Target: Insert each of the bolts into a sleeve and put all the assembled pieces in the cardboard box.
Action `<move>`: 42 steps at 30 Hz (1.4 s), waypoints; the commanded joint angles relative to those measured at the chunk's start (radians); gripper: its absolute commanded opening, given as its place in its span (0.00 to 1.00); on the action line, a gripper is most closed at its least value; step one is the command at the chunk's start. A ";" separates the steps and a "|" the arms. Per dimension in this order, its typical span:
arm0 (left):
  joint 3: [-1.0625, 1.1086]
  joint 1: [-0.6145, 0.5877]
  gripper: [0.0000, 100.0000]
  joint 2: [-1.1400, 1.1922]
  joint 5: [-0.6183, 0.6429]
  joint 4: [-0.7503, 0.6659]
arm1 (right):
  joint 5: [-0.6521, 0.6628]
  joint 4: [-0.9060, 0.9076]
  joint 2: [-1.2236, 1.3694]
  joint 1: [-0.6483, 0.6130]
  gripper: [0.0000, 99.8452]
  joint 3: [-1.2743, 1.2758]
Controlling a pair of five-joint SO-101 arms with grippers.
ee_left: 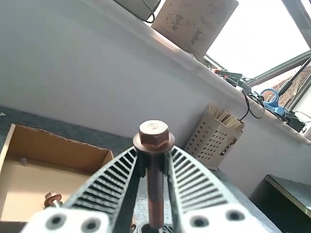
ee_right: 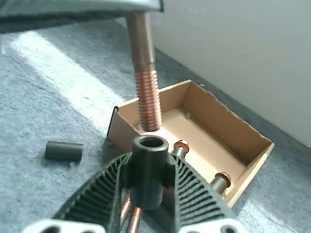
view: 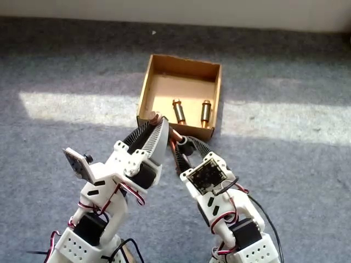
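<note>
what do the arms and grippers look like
The left arm and right arm: white plastic shells, black servo blocks, red, white and black wires at the joints. The left gripper and right gripper have tapered ribbed fingers, dark slats in pale frames. A black circuit board sits on the right wrist.

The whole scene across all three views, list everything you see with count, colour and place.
cardboard box: one, brown, open, on the carpet
assembled pieces: two, copper and dark, lying in the box
loose sleeve: one, dark, on the carpet, apart from the box
held bolt: one, copper, threaded end just above the held sleeve
held sleeve: one, dark, upright
left gripper: shut on held bolt
right gripper: shut on held sleeve
</note>
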 commanded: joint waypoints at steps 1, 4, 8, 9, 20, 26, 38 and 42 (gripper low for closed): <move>0.013 0.015 0.01 -0.005 0.003 -0.023 | 0.012 -0.015 -0.015 -0.024 0.01 0.139; 0.013 0.027 0.01 -0.005 -0.029 0.006 | 0.012 -0.015 -0.015 -0.021 0.01 0.139; 0.010 0.050 0.01 -0.010 -0.032 0.038 | 0.012 -0.018 -0.015 -0.021 0.01 0.137; 0.012 0.050 0.01 -0.010 -0.032 0.038 | 0.014 -0.019 -0.016 -0.021 0.01 0.136; 0.015 0.048 0.01 -0.008 -0.101 0.040 | 0.060 -0.016 -0.016 0.035 0.00 0.084; 0.022 0.048 0.01 -0.005 -0.101 0.040 | 0.060 -0.016 -0.016 0.033 0.00 0.084; 0.022 0.048 0.01 -0.010 -0.101 0.035 | 0.066 -0.015 -0.016 -0.004 0.00 0.082; 0.022 0.048 0.01 -0.012 -0.101 0.035 | 0.066 -0.015 -0.016 -0.005 0.00 0.081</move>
